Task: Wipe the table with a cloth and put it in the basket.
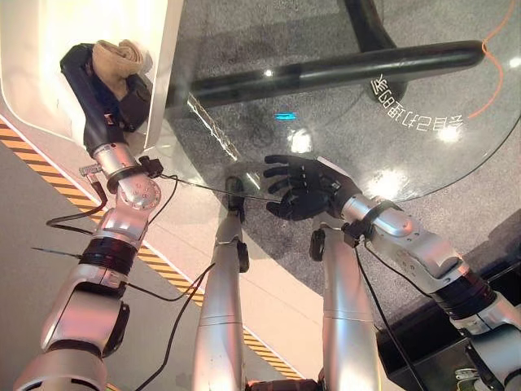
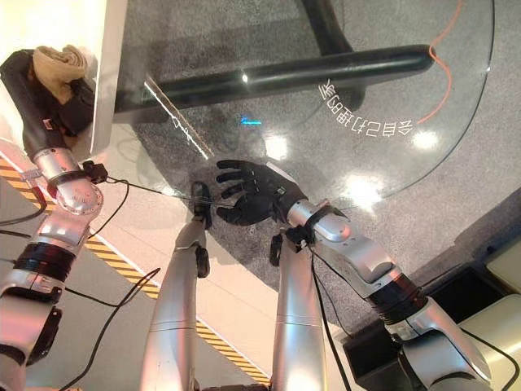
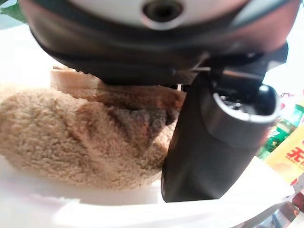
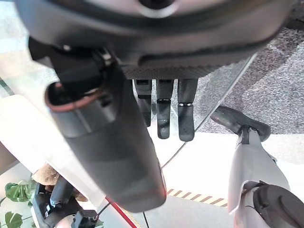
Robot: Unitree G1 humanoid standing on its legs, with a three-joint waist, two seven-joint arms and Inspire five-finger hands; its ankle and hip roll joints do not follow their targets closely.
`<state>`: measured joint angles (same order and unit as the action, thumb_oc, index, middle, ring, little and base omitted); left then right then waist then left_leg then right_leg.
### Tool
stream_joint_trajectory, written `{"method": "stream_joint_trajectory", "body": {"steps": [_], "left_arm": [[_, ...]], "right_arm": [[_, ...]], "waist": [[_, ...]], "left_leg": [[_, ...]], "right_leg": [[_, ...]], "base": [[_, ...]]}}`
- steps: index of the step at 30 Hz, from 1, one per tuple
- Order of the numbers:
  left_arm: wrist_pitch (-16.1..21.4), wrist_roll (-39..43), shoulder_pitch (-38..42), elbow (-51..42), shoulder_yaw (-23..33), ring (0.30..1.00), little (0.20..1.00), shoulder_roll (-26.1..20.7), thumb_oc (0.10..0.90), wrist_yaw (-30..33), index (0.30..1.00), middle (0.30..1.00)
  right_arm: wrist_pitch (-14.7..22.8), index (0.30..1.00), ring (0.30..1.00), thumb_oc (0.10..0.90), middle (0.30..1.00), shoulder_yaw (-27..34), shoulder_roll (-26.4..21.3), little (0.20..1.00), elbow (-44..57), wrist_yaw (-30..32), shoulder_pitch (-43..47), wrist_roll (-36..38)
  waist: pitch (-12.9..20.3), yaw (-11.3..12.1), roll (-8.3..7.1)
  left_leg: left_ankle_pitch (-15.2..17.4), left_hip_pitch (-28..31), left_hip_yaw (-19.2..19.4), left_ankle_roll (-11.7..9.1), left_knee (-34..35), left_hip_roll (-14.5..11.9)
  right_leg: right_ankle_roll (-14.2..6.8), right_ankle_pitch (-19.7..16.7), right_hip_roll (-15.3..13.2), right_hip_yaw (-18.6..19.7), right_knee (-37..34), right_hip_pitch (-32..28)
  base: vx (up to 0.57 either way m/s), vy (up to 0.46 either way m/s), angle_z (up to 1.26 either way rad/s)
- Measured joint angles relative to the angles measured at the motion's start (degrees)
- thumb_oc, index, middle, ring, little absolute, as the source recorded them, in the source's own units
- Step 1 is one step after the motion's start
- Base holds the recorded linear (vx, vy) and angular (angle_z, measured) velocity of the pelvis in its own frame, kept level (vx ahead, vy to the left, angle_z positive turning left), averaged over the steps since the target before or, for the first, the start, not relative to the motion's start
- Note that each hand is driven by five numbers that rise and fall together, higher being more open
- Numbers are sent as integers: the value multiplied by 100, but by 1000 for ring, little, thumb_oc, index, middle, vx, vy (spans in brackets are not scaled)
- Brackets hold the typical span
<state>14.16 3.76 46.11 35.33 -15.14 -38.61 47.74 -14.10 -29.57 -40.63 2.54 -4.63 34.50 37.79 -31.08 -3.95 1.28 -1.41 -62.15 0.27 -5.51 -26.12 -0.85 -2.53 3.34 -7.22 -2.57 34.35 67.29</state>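
A tan fluffy cloth is bunched in my left hand, whose fingers curl round it. Hand and cloth sit inside the white basket at the far left, beside the round glass table. In the left wrist view the cloth lies against the thumb, just above the basket's white wall. My right hand hovers flat over the table's near edge, fingers straight and spread, holding nothing.
Black tubular table legs show through the glass. An orange line curves on the glass table top at the far right. Yellow-and-black hazard tape runs across the floor on the left.
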Motion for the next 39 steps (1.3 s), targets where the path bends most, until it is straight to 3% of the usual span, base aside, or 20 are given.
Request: {"method": "stream_joint_trajectory", "body": {"steps": [6,7,8,9,25,39], "left_arm": [[-14,174,112,199,-3,300,200,-120,100,-268,300,300],[-29,227,139,188,5,514,450,-159,350,-367,514,514],[-29,227,139,188,5,514,450,-159,350,-367,514,514],[-26,229,163,197,-5,900,900,-193,800,-453,900,900],[-154,220,229,265,-165,900,900,-236,800,-619,900,900],[-143,208,-298,168,-83,900,900,-106,800,-735,900,900]], "right_arm": [[50,900,900,800,900,-87,16,900,-63,-17,78,15],[87,900,900,800,900,-100,35,900,-93,-24,75,16],[87,900,900,800,900,-100,35,900,-93,-24,75,16],[98,900,900,800,900,-96,40,900,-104,-25,78,15],[113,900,900,800,900,-84,215,900,-216,-32,57,-15],[97,900,900,800,900,-62,289,900,-264,-24,-346,-292]], "waist": [[8,-71,-17],[16,-94,-29],[16,-94,-29],[18,-90,-35],[29,-120,-77],[29,-83,-88]], "left_leg": [[-18,-13,-11,25,19,0],[-5,-20,-7,20,6,-1],[-5,-20,-7,20,6,-1],[-19,-35,-4,31,63,1],[-35,44,-13,33,-8,11],[-49,456,-8,35,175,31]], "right_leg": [[-13,-16,4,-13,-52,-16],[-25,-12,2,-12,-59,-15],[-25,-12,2,-12,-59,-15],[-21,-24,0,-12,-68,5],[-34,-44,-11,-16,-56,-94],[-16,-60,-38,-30,-165,-481]], "base": [[-14,-3,0],[0,0,0],[0,0,0],[39,-2,0],[-9,-5,0],[-22,-36,1]]}}
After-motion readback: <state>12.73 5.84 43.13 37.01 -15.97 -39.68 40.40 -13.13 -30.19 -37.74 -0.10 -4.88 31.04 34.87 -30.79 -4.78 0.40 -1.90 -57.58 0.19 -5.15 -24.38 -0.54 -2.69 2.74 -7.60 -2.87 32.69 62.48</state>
